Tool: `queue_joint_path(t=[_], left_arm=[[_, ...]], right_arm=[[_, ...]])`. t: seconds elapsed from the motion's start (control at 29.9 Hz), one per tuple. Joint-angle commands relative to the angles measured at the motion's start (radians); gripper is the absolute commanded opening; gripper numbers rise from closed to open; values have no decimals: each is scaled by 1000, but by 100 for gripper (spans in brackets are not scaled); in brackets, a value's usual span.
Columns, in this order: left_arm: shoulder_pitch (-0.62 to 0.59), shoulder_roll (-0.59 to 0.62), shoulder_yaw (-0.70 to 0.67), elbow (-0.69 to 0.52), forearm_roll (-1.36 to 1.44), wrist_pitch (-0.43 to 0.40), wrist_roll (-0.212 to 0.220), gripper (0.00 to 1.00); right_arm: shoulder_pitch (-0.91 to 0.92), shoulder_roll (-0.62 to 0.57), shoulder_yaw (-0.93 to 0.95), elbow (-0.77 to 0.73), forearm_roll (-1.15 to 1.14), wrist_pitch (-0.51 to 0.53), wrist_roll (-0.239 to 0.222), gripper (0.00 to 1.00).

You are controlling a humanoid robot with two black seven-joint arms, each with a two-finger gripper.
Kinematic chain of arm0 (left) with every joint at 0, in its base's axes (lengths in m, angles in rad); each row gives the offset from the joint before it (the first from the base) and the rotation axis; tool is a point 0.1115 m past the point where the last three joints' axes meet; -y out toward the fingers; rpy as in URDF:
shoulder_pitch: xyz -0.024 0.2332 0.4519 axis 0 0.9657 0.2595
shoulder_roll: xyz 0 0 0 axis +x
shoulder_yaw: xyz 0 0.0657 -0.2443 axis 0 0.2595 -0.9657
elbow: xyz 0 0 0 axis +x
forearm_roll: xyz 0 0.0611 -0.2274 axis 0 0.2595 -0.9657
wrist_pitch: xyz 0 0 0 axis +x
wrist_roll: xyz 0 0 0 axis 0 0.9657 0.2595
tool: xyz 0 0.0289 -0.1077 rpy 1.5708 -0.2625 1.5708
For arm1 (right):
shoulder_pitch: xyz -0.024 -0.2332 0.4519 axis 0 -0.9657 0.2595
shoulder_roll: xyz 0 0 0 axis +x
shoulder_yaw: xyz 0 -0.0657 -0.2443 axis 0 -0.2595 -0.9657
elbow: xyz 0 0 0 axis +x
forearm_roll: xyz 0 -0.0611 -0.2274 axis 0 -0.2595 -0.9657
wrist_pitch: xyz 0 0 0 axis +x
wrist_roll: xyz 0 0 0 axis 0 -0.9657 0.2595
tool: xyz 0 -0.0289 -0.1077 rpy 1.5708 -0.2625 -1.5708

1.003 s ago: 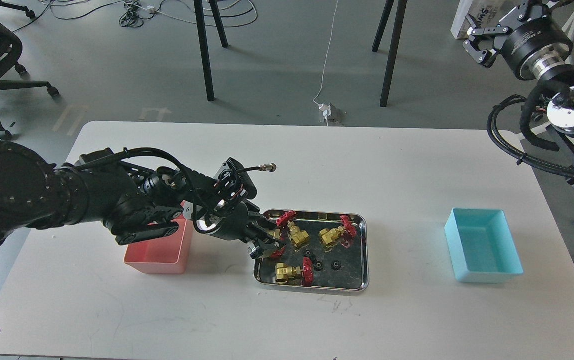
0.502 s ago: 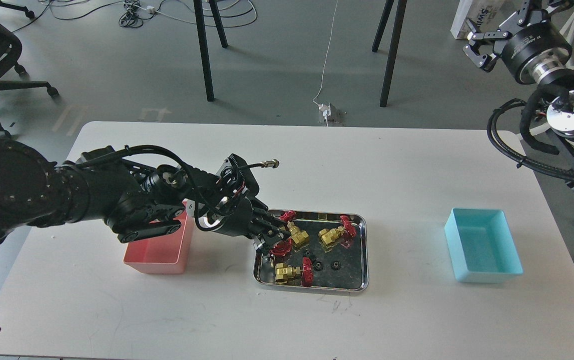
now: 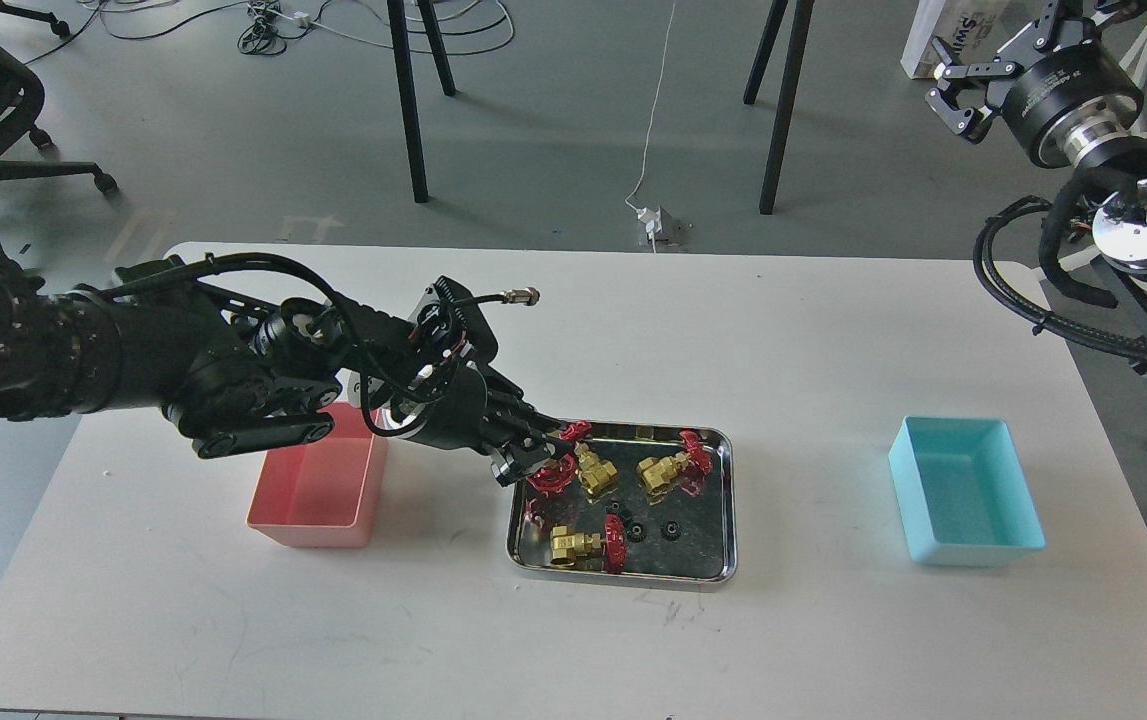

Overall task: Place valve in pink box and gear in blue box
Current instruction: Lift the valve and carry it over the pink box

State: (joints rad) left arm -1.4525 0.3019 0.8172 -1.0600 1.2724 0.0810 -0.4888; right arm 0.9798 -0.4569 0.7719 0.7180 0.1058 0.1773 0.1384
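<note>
Grey floor, chair legs and cables lie behind the white surface (image 3: 573, 330). My left jaws (image 3: 536, 462) are clenched on a valve (image 3: 551, 476) over the steel tray (image 3: 723, 560)'s left rim; three valves and black gears (image 3: 671, 528) crowd inside. Pink box (image 3: 283, 525) sits left, blue box (image 3: 973, 550) far right. My right jaws (image 3: 953, 95) hang released, high.

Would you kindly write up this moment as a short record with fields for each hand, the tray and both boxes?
left hand: shut on a valve by its brass body, at the steel tray's left edge
right hand: open, raised off the table at upper right
steel tray: three other valves and a few black gears inside
pink box: empty, left of tray
blue box: empty, right of tray
</note>
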Motion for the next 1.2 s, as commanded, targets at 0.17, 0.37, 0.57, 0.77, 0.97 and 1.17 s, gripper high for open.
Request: queue_joint_path(t=[0.17,0.37,0.57,0.77,0.97,1.17], left_arm=[[-88,301,-121,-187,1,-46,0,10],[-83,526,-122,-262,109,-46,0,10],[-2,640,-122,-271,220,-44,0,10],[76,649,-127,-249,225,-24,0,10],[144,589,-138,-169,223,-12,0,10],[227,546,-196,-89,223,-9,0,11]], right_arm=[[255,15,-91,-8,-1,-136,-62,100],[238,29,-128,-11,0,-139,-60,100],[194,55,-126,-9,2,-147,-60,100],[171,55,-125,-9,2,-147,-60,100],[160,55,-125,-9,2,-147,-60,100],[145,55,-125,-9,2,-145,-59,100]])
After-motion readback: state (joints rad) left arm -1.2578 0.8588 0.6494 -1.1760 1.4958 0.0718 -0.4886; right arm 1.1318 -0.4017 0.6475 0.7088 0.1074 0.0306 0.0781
